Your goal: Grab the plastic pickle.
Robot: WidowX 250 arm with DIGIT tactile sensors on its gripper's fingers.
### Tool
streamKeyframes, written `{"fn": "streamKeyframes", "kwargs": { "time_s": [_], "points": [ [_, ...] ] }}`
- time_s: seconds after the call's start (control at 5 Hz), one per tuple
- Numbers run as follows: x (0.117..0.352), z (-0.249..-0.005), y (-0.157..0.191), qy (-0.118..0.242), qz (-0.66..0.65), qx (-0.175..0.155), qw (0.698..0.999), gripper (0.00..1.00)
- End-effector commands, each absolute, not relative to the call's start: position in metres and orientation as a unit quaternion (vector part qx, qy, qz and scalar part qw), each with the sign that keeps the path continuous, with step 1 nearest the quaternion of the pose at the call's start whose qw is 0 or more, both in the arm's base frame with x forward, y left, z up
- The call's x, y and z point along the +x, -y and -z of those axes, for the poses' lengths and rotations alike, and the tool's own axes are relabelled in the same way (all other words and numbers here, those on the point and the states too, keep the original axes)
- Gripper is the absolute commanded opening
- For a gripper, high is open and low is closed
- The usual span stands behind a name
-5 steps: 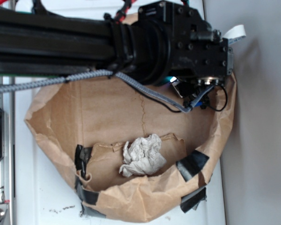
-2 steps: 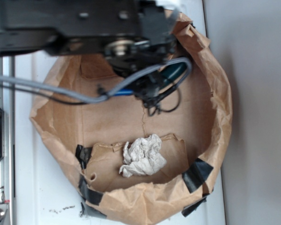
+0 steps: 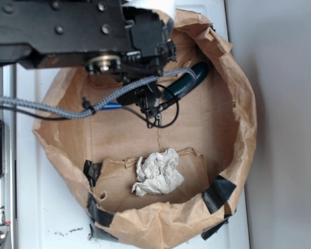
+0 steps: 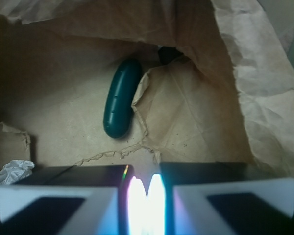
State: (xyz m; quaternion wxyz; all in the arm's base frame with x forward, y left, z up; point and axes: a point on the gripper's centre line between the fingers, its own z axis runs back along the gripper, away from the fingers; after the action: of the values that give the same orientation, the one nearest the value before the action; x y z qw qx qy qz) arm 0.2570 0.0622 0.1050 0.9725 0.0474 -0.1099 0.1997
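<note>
The plastic pickle lies on the floor of the brown paper bag, close to the far wall of the bag and just beside a torn paper flap, and nothing holds it. In the wrist view the gripper is above the bag floor, apart from the pickle, and its two fingers stand pressed together with only a thin bright line between them, so it is clenched on nothing. In the exterior view the arm's cable crosses the pickle, but most of its dark green body shows beside the gripper. The crumpled paper wad rests well apart, at the other side of the bag. I judge the task is only at the approach: the fingers must first part, then come down around the pickle and close.
</note>
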Motion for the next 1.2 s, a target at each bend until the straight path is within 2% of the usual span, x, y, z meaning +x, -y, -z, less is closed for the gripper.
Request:
{"fn": "streamKeyframes", "kwargs": {
  "time_s": [0.0, 0.6, 0.8, 1.0],
  "points": [
    [0.29, -0.089, -0.059, 0.117, -0.18, 0.039, 0.976, 1.0],
    [0.321, -0.047, -0.068, 0.089, -0.139, 0.033, 0.986, 1.0],
    [0.329, -0.035, -0.071, 0.075, -0.137, 0.044, 0.987, 1.0],
    [0.332, -0.032, -0.071, 0.075, -0.134, 0.054, 0.987, 1.0]
  ]
}}
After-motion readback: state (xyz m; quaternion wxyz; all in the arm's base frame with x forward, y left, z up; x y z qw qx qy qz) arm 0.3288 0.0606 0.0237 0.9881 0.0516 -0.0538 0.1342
